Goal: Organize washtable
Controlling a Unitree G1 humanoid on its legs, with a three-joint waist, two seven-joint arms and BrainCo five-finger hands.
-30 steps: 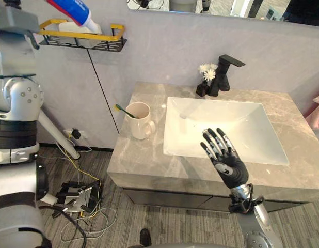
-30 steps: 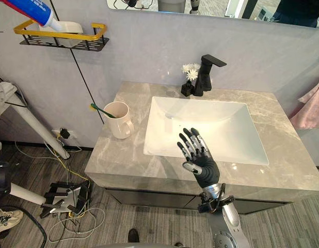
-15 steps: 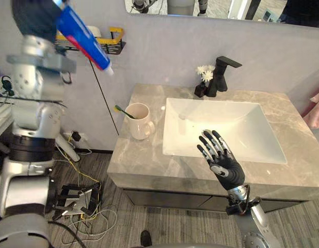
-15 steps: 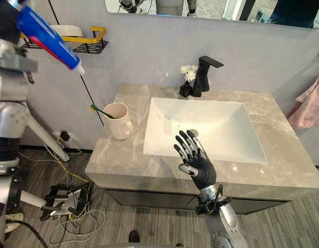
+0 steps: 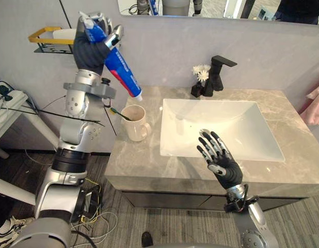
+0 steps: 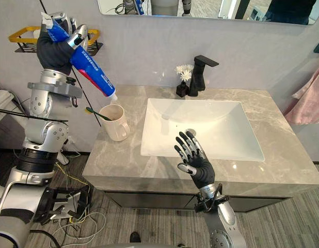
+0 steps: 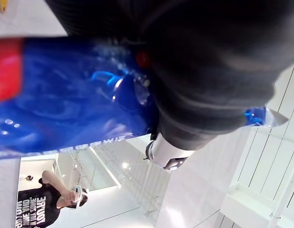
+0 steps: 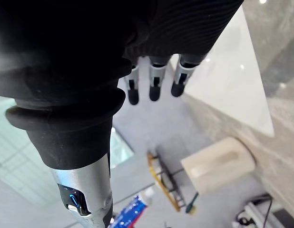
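The left hand (image 5: 91, 50) is gripping a glossy blue-and-red plastic toothpaste tube (image 5: 120, 71), fingers curled round it. The tube's white cap is tilting down above the cream ceramic mug (image 5: 137, 124) on the grey veined marble counter (image 5: 144, 163). Its print is unreadable. The right hand (image 5: 225, 166) is hovering, fingers spread, over the front edge of the white rectangular basin (image 5: 242, 129).
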